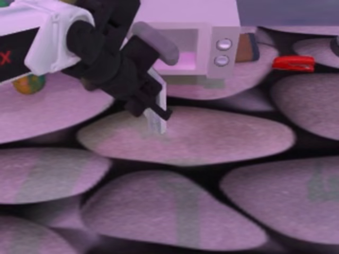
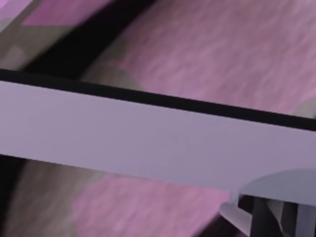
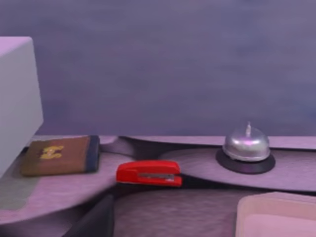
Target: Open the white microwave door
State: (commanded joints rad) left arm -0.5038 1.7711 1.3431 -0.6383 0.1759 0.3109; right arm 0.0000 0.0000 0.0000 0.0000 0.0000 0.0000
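The white microwave stands at the back middle of the table, with two round grey knobs on its right panel. Its cavity shows, lit pink inside. The microwave door is swung out toward the front and seen nearly edge-on. My left gripper reaches in from the upper left and is shut on the door's free edge. In the left wrist view the door crosses as a broad white band, and a dark finger shows below it. My right arm is outside the top view.
A red stapler lies right of the microwave, a brown book just behind its right side. The right wrist view also shows a silver bell and a pale box corner. A coloured ball sits under my left arm.
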